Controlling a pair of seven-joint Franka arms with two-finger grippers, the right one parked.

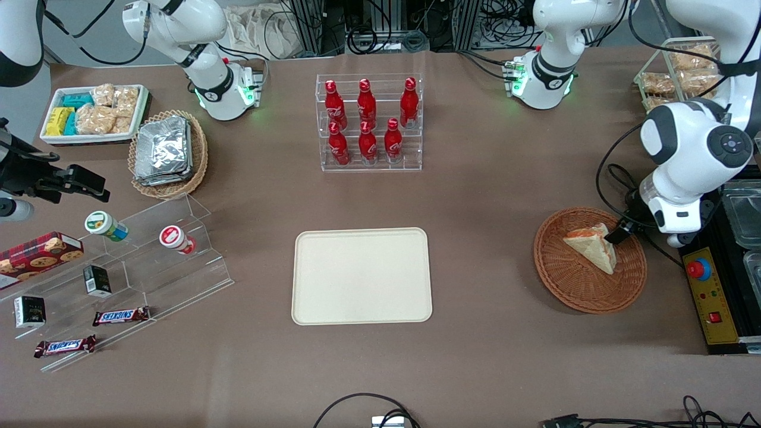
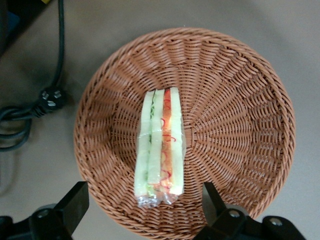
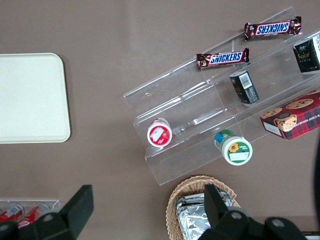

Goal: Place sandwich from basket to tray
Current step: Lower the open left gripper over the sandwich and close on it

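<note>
The left arm's pincer [image 2: 142, 210] hangs over the basket [image 1: 624, 291] at the right of the front frame, fingers spread wide with nothing between them. From the wrist camera the two dark fingertips [image 2: 75, 200] stand either side of the sandwich's near end, one outside each long face, clear of the wrapper as far as I can see.

The sandwich [image 2: 160, 145] lies in the basket [image 2: 240, 125], roughly at its middle, standing on edge so the filling stripes face up at the camera: pale bread, green, red-orange. Its long axis runs straight away from the pincer, and the fingers' closing line crosses that axis at a right angle. That's the relation that matters here. A squeeze would, I judge, press on the two flat bread faces rather than on the ends, which is the sensible way to take a soft wedge.

In the front view the sandwich [image 1: 591, 246] sits in the upper half of the basket, with the pincer [image 1: 618, 233] at its upper right tip.

The tray [image 1: 361, 276] waits bare at the centre of the frame, well apart from the basket, toward the parked arm's end of the worktop [image 1: 487, 196]. Nothing lifted yet. The pincer looks too high to close; my read is a short descent first, then the squeeze.
</note>
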